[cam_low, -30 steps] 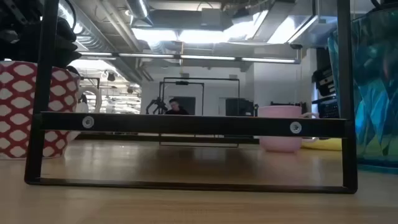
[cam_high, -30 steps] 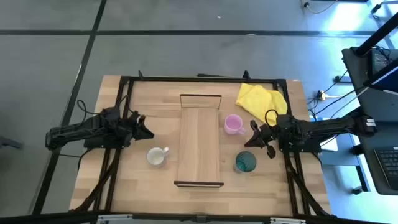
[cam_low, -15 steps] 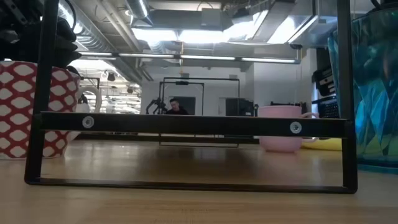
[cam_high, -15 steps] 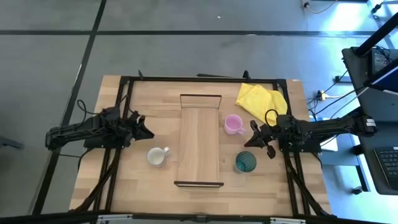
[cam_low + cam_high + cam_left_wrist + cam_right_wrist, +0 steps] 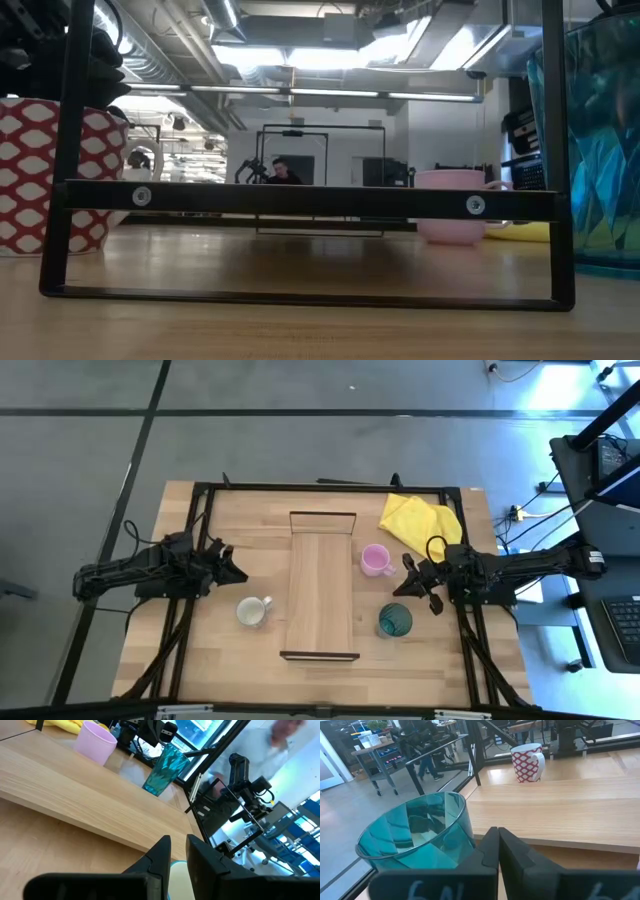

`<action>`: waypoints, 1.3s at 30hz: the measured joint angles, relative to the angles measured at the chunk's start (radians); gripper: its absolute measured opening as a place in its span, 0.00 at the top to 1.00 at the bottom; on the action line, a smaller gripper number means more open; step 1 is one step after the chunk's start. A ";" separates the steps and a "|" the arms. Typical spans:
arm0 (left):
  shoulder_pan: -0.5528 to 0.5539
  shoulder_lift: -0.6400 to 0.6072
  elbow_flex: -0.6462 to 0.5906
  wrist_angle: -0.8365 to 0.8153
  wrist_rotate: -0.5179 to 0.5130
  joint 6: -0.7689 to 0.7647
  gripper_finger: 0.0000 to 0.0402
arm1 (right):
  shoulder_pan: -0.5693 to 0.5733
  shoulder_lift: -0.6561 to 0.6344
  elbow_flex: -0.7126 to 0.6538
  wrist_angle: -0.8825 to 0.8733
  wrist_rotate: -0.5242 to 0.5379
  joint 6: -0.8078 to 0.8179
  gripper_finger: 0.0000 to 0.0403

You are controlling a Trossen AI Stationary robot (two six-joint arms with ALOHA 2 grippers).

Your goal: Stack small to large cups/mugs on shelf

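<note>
The right gripper (image 5: 411, 578), jaws together, sits between the pink handled mug (image 5: 375, 559) and the teal translucent handleless cup (image 5: 394, 620); the left gripper (image 5: 234, 568), jaws slightly open, lies near the white red-patterned mug (image 5: 252, 611).

Three cups (image 5: 394, 620), one shelf (image 5: 321, 596), one cloth (image 5: 420, 519)

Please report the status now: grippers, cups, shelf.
Left gripper slightly open, right gripper shut, both empty. Three cups beside shelf, none stacked. Nothing blocking.
</note>
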 joint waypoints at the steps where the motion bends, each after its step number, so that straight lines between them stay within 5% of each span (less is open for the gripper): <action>1: 0.000 0.000 0.000 0.000 0.000 0.000 0.86 | 0.000 0.000 0.000 0.000 0.000 0.000 0.98; 39: 0.000 0.000 0.000 0.000 0.000 0.000 0.86 | 0.000 0.000 0.000 0.035 0.002 0.026 0.98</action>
